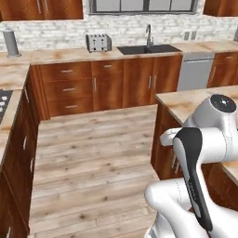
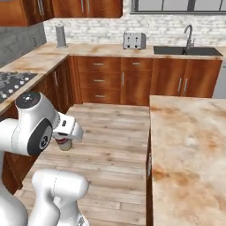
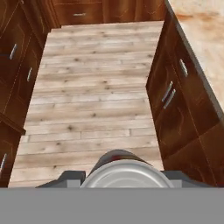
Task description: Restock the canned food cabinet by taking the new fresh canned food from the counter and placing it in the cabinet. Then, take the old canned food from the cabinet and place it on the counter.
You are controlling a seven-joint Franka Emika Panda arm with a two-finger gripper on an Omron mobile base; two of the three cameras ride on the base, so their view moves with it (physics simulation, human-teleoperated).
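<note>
One red can (image 3: 122,170), label unreadable, clamped in gripper (image 3: 122,177) over plank floor (image 3: 92,87), beside counter (image 2: 190,132).

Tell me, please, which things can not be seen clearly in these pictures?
- The can in the hand: in the hand view only its grey top and a red edge show; the label is hidden by the can's own top and the gripper.
- Same can in the right base view: mostly hidden under the white wrist, too small to read.
- The counter: its far right side is cut off by the right base view's edge.
</note>
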